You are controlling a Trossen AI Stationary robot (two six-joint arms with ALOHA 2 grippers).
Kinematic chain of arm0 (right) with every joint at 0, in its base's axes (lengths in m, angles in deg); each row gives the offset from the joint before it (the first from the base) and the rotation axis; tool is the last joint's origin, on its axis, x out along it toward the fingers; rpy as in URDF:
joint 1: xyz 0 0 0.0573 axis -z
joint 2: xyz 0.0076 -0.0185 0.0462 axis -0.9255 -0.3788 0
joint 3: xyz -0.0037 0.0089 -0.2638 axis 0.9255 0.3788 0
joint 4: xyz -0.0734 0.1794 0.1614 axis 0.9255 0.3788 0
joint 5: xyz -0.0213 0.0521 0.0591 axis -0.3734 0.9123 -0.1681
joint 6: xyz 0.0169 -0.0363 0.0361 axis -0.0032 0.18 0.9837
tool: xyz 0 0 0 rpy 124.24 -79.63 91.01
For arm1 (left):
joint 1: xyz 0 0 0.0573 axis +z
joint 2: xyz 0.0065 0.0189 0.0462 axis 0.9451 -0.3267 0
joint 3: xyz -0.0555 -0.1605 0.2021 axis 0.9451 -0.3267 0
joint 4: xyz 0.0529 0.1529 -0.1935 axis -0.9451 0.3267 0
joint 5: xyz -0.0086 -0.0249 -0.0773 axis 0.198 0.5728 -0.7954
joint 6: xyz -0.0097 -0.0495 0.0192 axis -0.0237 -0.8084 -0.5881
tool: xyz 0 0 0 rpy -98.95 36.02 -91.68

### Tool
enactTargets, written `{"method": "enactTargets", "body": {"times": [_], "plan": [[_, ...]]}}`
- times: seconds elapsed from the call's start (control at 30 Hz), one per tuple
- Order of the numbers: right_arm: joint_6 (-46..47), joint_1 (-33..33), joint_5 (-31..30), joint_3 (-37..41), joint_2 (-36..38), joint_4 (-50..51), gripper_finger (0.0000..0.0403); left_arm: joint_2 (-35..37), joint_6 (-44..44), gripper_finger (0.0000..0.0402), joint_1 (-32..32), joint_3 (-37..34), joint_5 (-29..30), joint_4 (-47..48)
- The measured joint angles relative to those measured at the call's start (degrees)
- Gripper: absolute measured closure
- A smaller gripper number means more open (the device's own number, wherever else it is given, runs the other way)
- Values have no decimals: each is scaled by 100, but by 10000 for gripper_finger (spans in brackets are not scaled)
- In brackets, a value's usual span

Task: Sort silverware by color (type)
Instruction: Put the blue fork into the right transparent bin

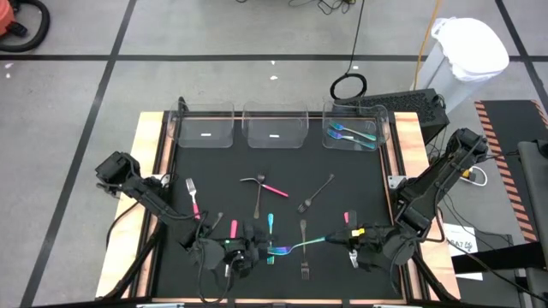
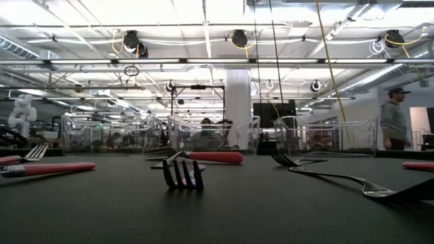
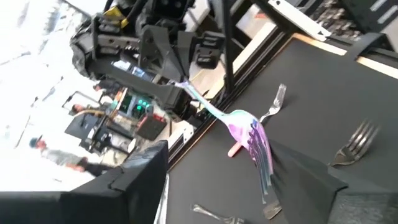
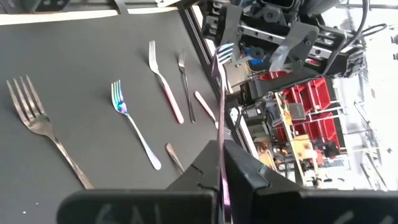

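Right gripper (image 1: 354,244) pinches an iridescent fork (image 1: 300,246) by the handle; its head lies between the parted left gripper (image 1: 257,252) fingers, contact unclear.

left arm: low over the near edge, reaching toward the right one
left gripper (image 1: 257,252): fingers spread
right arm: bent low at the near right
right gripper (image 1: 336,239): fingers clamped, facing the left gripper

Silverware (image 2: 182,173) before clear bins (image 2: 213,135)
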Motion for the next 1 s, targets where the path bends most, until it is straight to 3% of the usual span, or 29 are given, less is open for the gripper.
{"method": "enactTargets", "body": {"times": [0.33,0.5,0.77,1.0], "plan": [[313,-258,-852,4,286,745,400,7,-152,130,-186,7,422,-324],[588,-310,-1386,4,579,1511,400,23,-148,130,-430,11,1109,-735],[-1074,-95,-2022,7,1255,1874,400,393,-616,130,-603,11,1853,-748],[-1340,549,-2013,6,2186,2448,400,466,-596,130,-608,11,1866,-688]]}}
